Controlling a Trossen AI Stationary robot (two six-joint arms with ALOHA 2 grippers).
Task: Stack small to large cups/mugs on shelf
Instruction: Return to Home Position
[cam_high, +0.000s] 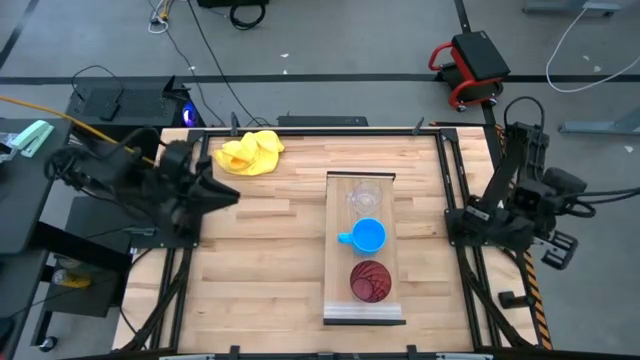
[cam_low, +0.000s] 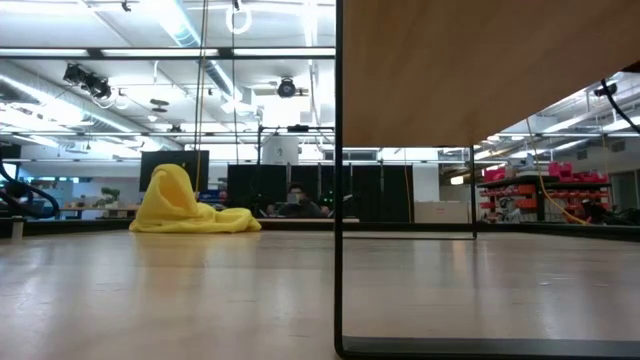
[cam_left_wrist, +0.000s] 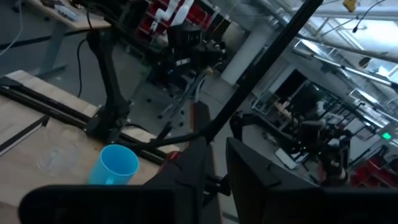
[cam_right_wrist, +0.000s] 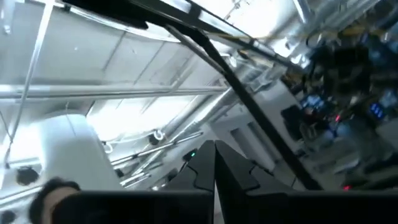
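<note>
Three cups stand in a row on the shelf (cam_high: 338, 250), a long pale board right of the table's middle. The clear cup (cam_high: 362, 197) is farthest, the blue mug (cam_high: 368, 235) sits in the middle with its handle toward the table's left, and the dark red ribbed cup (cam_high: 370, 281) is nearest. My left wrist view shows the blue mug (cam_left_wrist: 115, 165) and the clear cup (cam_left_wrist: 59, 155). My left gripper (cam_high: 228, 194) hovers at the table's left side, open by a narrow gap (cam_left_wrist: 217, 165). My right gripper (cam_high: 458, 224) waits at the right edge, shut (cam_right_wrist: 214, 163).
A crumpled yellow cloth (cam_high: 250, 152) lies near the table's far edge, left of the shelf; it also shows in the low view (cam_low: 188, 206). There the shelf (cam_low: 480, 70) stands raised on thin black legs (cam_low: 338, 200). Bare tabletop (cam_high: 270, 250) lies between the left arm and the shelf.
</note>
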